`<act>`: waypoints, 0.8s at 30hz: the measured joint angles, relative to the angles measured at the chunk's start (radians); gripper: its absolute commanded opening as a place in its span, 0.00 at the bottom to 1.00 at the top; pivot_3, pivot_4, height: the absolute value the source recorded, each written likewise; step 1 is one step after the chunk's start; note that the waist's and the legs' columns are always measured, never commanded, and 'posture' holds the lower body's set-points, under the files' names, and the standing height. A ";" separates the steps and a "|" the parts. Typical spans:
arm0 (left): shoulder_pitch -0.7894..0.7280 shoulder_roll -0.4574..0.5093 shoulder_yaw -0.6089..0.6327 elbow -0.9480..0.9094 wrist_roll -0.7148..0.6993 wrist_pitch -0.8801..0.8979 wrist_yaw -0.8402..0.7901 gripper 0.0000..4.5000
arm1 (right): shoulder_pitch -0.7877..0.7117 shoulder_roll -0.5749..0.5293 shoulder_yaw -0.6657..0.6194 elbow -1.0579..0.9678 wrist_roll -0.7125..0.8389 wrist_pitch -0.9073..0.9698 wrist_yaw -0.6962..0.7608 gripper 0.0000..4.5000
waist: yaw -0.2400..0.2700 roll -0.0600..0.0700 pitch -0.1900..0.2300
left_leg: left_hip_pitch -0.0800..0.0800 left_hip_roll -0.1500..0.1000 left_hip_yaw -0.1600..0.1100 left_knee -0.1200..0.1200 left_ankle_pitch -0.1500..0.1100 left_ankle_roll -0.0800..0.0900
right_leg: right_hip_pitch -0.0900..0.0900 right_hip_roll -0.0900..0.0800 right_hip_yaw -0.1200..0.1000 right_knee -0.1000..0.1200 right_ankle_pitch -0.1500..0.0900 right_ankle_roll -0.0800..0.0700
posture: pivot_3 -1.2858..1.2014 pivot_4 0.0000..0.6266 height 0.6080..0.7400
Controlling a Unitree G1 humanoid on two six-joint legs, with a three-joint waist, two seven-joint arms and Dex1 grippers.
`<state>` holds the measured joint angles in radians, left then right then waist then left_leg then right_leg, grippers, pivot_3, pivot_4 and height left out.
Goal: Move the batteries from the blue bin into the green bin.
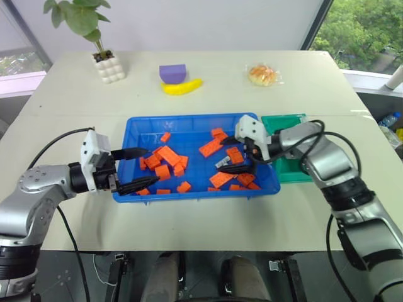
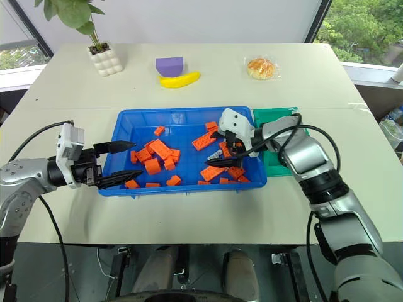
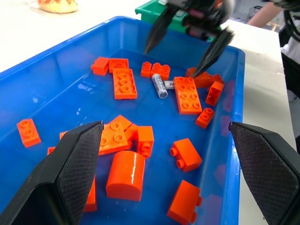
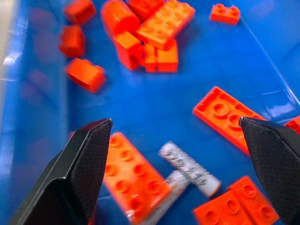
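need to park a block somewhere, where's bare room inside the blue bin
Bare floor lies along the blue bin far wall and in its far-left corner. The right half is crowded: orange blocks ring the batteries under the open right fingers.

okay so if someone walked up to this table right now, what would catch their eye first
Probably the blue bin at the table's middle, scattered with orange blocks. Next, the open right gripper poised over two batteries lying among the blocks near the green bin, with the open left gripper at the opposite end.
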<state>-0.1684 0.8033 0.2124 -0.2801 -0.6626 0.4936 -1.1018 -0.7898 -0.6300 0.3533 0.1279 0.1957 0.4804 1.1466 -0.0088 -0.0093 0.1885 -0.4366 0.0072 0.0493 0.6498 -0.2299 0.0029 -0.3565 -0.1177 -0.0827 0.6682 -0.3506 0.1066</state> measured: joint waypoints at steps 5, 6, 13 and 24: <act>0.022 -0.019 0.000 -0.019 -0.001 0.000 0.025 1.00 | -0.035 0.021 0.050 0.128 -0.097 -0.085 0.014 0.99 | -0.005 0.000 0.000 | 0.000 0.000 0.000 0.000 0.000 0.000 | 0.000 0.000 0.000 0.000 0.000 0.000 | 0.52 0.24 1.00; 0.025 -0.023 0.000 -0.022 -0.001 0.000 0.030 1.00 | -0.043 0.025 0.055 0.142 -0.108 -0.101 0.021 0.99 | -0.005 0.000 0.000 | 0.000 0.000 0.000 0.000 0.000 0.000 | 0.000 0.000 0.000 0.000 0.000 0.000 | 0.52 0.24 1.00; 0.034 -0.032 0.001 -0.037 -0.001 0.000 0.055 1.00 | -0.094 0.035 0.089 0.247 -0.208 -0.186 0.057 0.99 | -0.003 0.000 0.000 | 0.000 0.000 0.000 0.000 0.000 0.000 | 0.000 0.000 0.000 0.000 0.000 0.000 | 0.52 0.24 1.00; 0.038 -0.047 0.001 -0.038 -0.001 -0.005 0.081 1.00 | -0.103 0.074 0.093 0.276 -0.261 -0.245 0.110 0.81 | -0.003 0.000 0.000 | 0.000 0.000 0.000 0.000 0.000 0.000 | 0.000 0.000 0.000 0.000 0.000 0.000 | 0.52 0.24 1.00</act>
<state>-0.1308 0.7566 0.2135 -0.3181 -0.6638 0.4888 -1.0211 -0.8932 -0.5561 0.4464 0.4041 -0.0649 0.2349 1.2570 -0.0121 -0.0095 0.1882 -0.4365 0.0073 0.0492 0.6502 -0.2299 0.0028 -0.3564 -0.1175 -0.0827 0.6684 -0.3506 0.1066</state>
